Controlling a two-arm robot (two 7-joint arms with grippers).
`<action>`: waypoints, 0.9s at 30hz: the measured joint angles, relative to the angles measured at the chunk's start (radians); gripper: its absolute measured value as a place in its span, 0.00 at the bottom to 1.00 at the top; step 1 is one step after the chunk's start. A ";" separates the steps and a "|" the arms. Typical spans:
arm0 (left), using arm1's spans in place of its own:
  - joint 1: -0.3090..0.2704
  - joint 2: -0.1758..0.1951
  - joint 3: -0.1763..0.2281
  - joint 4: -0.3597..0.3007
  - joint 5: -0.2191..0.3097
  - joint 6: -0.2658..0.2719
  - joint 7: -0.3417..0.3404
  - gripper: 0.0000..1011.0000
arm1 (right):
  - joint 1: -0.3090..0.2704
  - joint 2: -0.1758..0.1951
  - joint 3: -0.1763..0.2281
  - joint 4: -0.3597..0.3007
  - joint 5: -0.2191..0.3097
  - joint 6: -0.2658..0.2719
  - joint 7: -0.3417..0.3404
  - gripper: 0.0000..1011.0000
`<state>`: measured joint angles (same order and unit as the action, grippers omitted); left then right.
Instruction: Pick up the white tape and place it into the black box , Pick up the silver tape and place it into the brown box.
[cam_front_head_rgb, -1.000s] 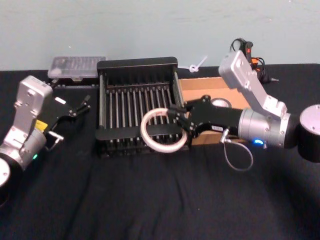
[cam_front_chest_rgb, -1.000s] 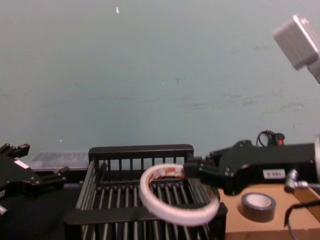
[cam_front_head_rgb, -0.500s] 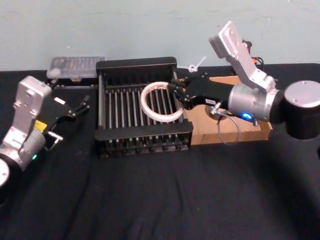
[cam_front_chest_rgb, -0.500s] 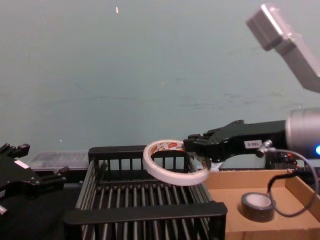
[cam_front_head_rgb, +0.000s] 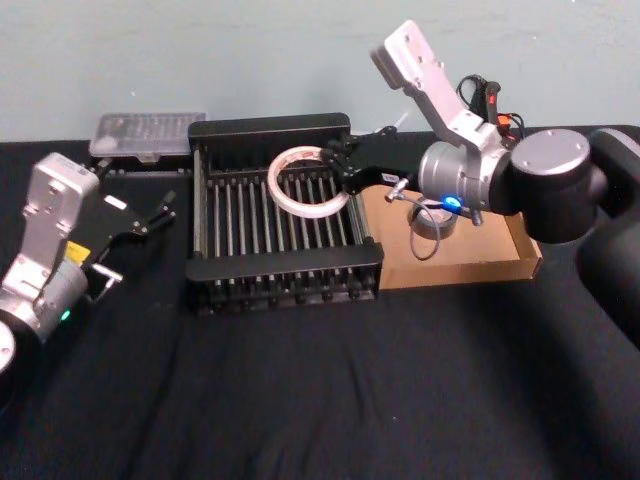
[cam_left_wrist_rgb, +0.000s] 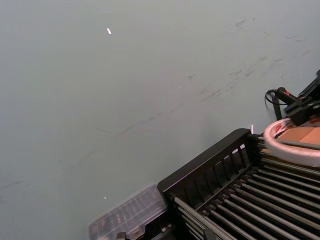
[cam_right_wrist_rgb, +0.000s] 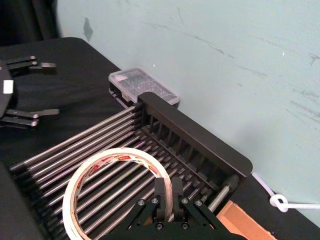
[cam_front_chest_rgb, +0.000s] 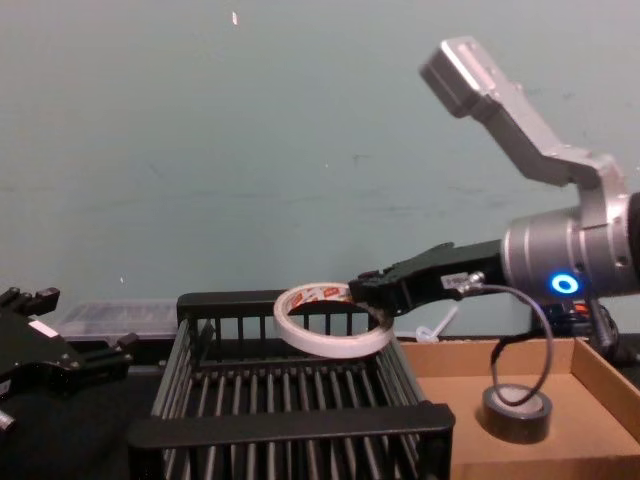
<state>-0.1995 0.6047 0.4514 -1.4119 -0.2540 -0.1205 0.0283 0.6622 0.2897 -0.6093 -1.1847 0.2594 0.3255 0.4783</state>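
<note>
Now the white tape (cam_front_head_rgb: 307, 181) appears as a large, thin, pale ring with a red-and-white printed inner core, gripped at its right edge by the right gripper (cam_front_head_rgb: 346, 170), whose fingers are closed tight on the band. It hangs slightly tilted above the far half of the black box (cam_front_head_rgb: 283, 284), a slatted crate with thick rims and a barred floor; in the chest view the ring (cam_front_chest_rgb: 330, 322) overlaps the crate's back rail (cam_front_chest_rgb: 282, 302). One silver tape (cam_front_chest_rgb: 516, 412), a small thick dark grey roll with a pale core, lies flat inside the brown box (cam_front_head_rgb: 500, 267), the shallow cardboard tray touching the crate's right side. There are two rolls, two boxes and one clear plastic case (cam_front_head_rgb: 146, 133) behind the crate's left corner. The left gripper (cam_front_head_rgb: 152, 213) rests spread open to the left of the crate, holding nothing. Compared with half a second ago, the right arm has carried the ring farther back and slightly leftward over the crate, and the ring lies flatter; the left arm has not moved.
</note>
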 joint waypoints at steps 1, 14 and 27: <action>0.000 0.000 0.000 0.000 0.000 0.000 0.000 0.99 | 0.011 -0.014 -0.001 0.024 -0.007 0.000 -0.003 0.09; 0.000 0.000 0.000 0.000 0.000 0.000 0.000 0.99 | 0.056 -0.087 -0.004 0.154 -0.058 -0.017 -0.025 0.09; 0.000 0.000 0.000 0.000 0.000 0.000 0.000 0.99 | 0.059 -0.104 0.000 0.178 -0.085 -0.021 -0.028 0.09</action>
<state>-0.1995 0.6047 0.4514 -1.4120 -0.2539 -0.1205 0.0283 0.7216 0.1856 -0.6091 -1.0067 0.1747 0.3048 0.4504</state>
